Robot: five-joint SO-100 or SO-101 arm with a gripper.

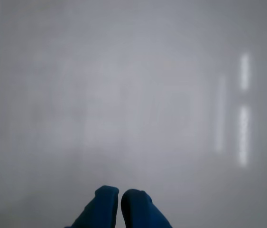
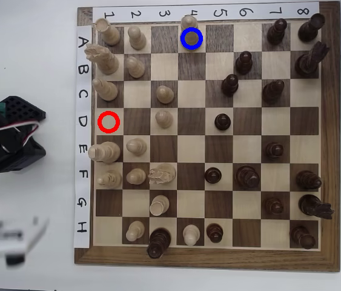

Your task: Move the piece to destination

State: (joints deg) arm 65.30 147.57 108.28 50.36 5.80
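We saw the small pale tan knob-headed wooden piece (image 2: 191, 25) standing on the blue-ringed light-wood square (image 2: 192, 39); our blue-fingered hand (image 1: 119, 197) was closed, empty.

board: wooden chessboard (image 2: 209, 254), number and letter strips along two edges
dark pieces (image 2: 274, 150): mostly right side
red ring (image 2: 108, 122): D1
table (image 2: 37, 73): white

two rounded, deep-blue fingertips (image 1: 105, 199) of the gripper (image 1: 120, 195) are seen in the wrist view. in the overhead view, a black housing (image 2: 13, 136) with a perforated top is seen, crossed by red, white and black wires (image 2: 19, 128), beside a white bracket (image 2: 9, 236).
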